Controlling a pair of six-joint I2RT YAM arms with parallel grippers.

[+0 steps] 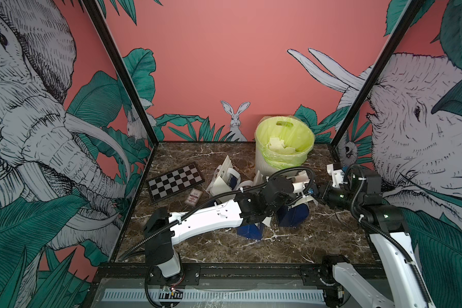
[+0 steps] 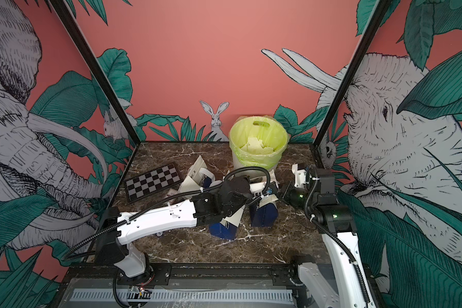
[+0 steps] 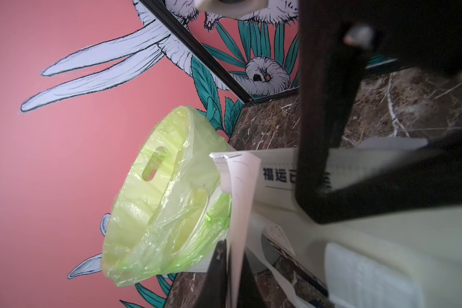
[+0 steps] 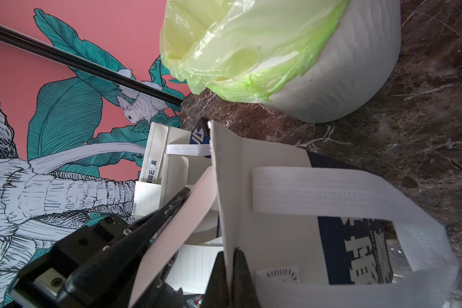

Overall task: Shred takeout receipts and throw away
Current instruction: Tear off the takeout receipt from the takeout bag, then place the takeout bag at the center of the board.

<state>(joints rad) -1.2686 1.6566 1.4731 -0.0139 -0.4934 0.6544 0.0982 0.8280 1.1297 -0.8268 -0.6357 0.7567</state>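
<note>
In the left wrist view my left gripper (image 3: 234, 256) is shut on a thin white takeout receipt (image 3: 242, 192) that stands up between its jaws beside the lined bin (image 3: 158, 213). The right wrist view shows that same receipt (image 4: 176, 226) slanting out of a dark blue bag (image 4: 331, 248). My right gripper (image 4: 230, 253) is shut on that bag's white rim, next to its strap handle (image 4: 331, 192). Another lined receipt (image 4: 192, 266) lies lower in the bag. In both top views the two grippers (image 1: 308, 186) (image 1: 318, 196) meet over the bag (image 1: 294, 216) in front of the bin (image 1: 284, 144).
The bin (image 2: 259, 144) holds torn white pieces in a yellow-green liner. A second blue bag (image 1: 251, 230) stands under my left arm, and a third (image 1: 224, 178) lies toward the back. A checkerboard (image 1: 175, 181) and a small red-and-white card (image 1: 194, 197) lie at the left.
</note>
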